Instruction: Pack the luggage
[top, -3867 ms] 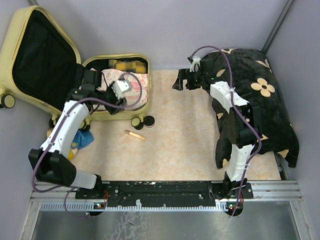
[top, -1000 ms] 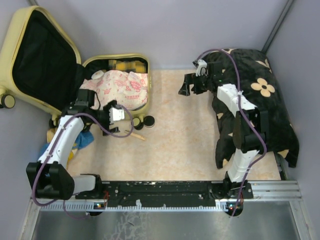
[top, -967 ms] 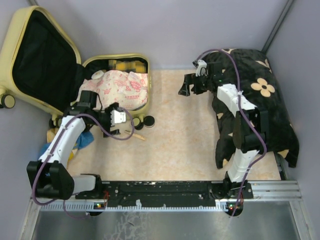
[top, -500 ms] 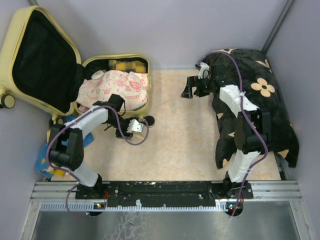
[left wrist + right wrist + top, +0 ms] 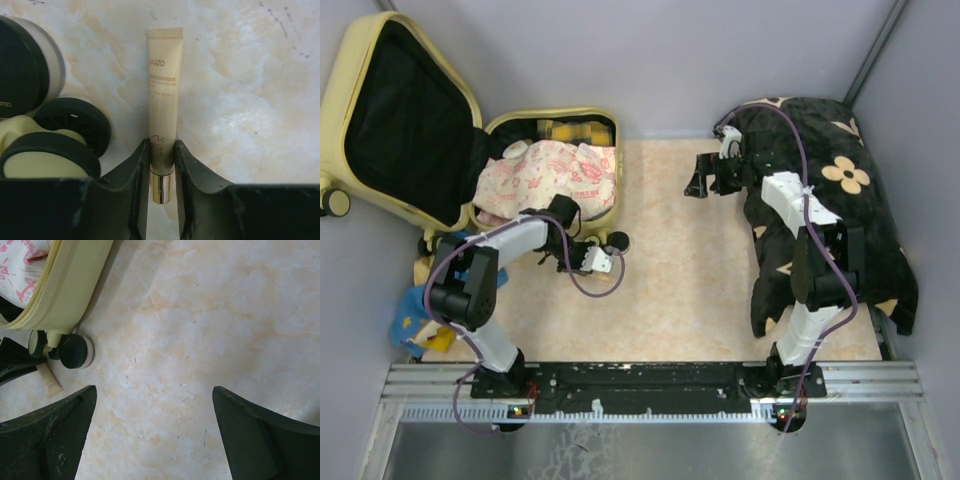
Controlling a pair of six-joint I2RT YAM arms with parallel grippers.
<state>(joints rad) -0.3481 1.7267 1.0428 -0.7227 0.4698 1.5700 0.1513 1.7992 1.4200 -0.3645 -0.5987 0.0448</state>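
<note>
Now the luggage (image 5: 338,100) lay open at the far left. The left gripper (image 5: 162,150) had swung down from it and pinched the cream cosmetic tube (image 5: 163,110) lying beside its wheels (image 5: 70,127), so that was probably the next item to pack. The right gripper (image 5: 154,390) hung released.

The tube (image 5: 163,115) is matt cream plastic with a glossy gold cap (image 5: 161,188); the fingers (image 5: 125,200) matt black.

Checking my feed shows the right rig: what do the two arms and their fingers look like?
The left arm and right arm match: white link shells between black joints, each trailing a loose purple cable. The left fingers and right fingers are matte black wedges with curved inner edges, lightly scuffed. No markings are visible.
</note>
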